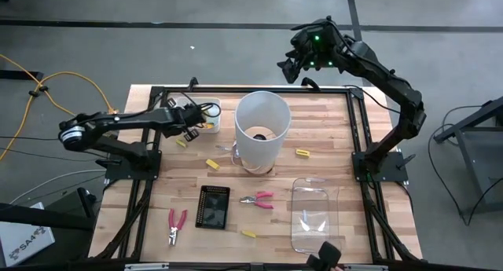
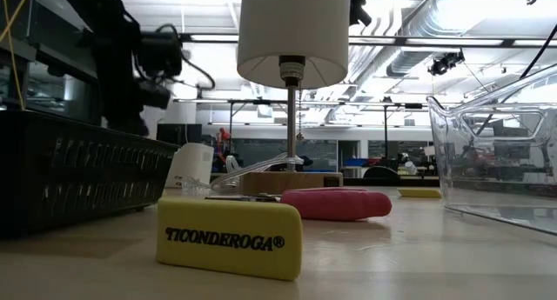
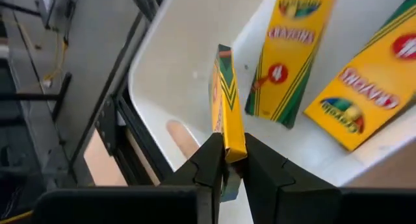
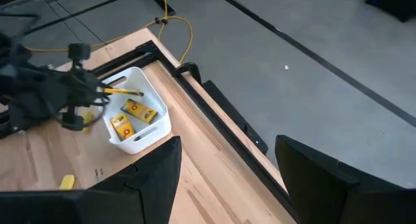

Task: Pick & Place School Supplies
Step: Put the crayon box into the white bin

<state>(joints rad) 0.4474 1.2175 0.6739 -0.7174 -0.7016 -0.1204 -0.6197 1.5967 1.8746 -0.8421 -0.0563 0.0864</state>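
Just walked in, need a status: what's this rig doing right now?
The left gripper is over the white bin at the table's far left, fingers pinching a yellow crayon box on edge above two more crayon boxes lying inside. The right gripper waits open, raised beyond the table's far edge. Yellow erasers and pink-handled pliers lie on the table near the lamp and clear container.

Two crayon boxes (image 3: pixel 286 55) lie in the bin (image 1: pixel 206 114) (table's far-left), lamp (image 1: pixel 262 130) to its right.

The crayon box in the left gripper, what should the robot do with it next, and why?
Probably open a little wider and let go. The left gripper holds the crayon box on edge over the white bin, where two more crayon boxes already lie.
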